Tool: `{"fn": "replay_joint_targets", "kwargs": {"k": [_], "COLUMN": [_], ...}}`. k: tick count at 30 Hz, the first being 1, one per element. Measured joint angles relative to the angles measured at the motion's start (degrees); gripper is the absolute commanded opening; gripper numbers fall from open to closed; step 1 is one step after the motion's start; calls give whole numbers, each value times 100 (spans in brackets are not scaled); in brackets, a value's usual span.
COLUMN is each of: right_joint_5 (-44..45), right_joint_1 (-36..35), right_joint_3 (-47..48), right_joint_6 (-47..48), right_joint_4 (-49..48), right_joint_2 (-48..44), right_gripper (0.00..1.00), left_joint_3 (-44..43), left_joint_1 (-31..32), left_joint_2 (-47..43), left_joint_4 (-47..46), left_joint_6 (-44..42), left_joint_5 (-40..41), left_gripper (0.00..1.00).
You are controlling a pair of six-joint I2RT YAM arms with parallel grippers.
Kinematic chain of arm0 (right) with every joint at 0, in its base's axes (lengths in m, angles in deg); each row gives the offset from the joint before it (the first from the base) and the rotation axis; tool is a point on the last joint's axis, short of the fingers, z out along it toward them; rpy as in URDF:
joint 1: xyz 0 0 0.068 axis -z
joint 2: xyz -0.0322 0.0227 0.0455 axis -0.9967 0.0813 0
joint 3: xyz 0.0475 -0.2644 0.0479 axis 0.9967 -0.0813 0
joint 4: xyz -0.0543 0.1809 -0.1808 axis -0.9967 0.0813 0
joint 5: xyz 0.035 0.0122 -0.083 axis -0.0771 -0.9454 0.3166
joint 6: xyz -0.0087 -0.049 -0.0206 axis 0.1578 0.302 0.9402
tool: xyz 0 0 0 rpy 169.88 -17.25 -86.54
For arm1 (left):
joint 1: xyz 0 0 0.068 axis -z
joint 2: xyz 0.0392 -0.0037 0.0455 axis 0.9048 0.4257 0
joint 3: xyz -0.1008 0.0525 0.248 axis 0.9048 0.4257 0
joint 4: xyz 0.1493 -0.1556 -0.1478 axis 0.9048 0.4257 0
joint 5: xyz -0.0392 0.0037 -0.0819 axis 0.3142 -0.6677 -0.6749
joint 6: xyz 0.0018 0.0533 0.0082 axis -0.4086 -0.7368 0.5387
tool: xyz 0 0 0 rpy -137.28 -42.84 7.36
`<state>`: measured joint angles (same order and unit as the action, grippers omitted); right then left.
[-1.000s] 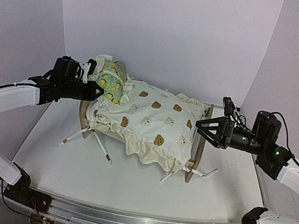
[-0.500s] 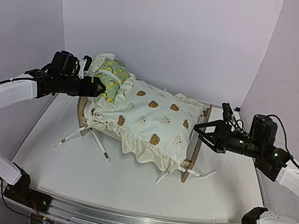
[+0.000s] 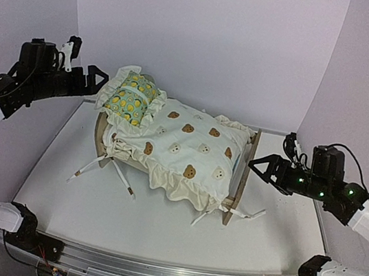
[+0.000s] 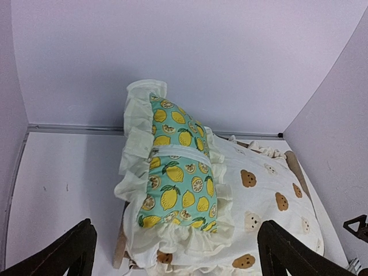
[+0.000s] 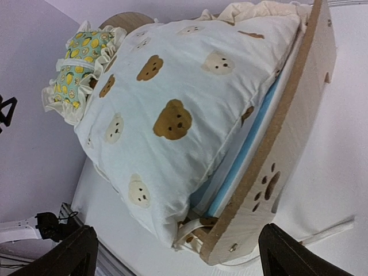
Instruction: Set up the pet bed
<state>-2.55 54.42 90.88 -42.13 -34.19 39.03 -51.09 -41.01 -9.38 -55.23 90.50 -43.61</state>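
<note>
The pet bed [image 3: 240, 181] stands mid-table, a light-wood frame with arched end boards. Its paw-cutout board [image 5: 287, 149] and light-blue base [image 5: 247, 155] show in the right wrist view. A cream bear-print cushion [image 3: 186, 149] covers the base, and a lemon-print pillow [image 3: 131, 99] leans at the cushion's left end. My left gripper [image 3: 90, 60] hovers open, up and to the left of the pillow [image 4: 178, 178], holding nothing. My right gripper [image 3: 270, 151] is open just right of the right end board, apart from it, with nothing between its fingers.
White tie strings [image 3: 107, 168] trail from the bed onto the white table [image 3: 60, 182], at front left and front right [image 3: 246, 213]. Lavender walls [image 3: 206, 37] enclose the back and both sides. The metal rail [image 3: 164, 270] with the arm bases runs along the near edge.
Both grippers opened and drew back from the bed. The left one let go of the lemon pillow and rose to the left. The bed settled slightly toward the left.
</note>
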Motion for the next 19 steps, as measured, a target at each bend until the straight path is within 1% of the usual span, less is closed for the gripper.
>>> {"fn": "replay_joint_targets", "kwargs": {"k": [4,9,15,19], "right_joint_5": [519,979,1245,1351], "right_joint_1": [0,0,0,0], "right_joint_3": [-295,-584,-850,-882], "right_joint_6": [139,202,242,262], "right_joint_4": [218,536,825,906], "right_joint_2": [-441,-686,-935,-1034], "right_gripper": [98,98,98,98], "left_joint_3": [548,1333,1978,2363], "left_joint_1": [0,0,0,0], "left_joint_2": [-771,-1502,-1919,-2305], "left_joint_4": [142,481,775,798], "left_joint_6": [-4,-1,0,-1], "left_joint_5": [292,473,520,407], "left_gripper": [100,100,100,100]}}
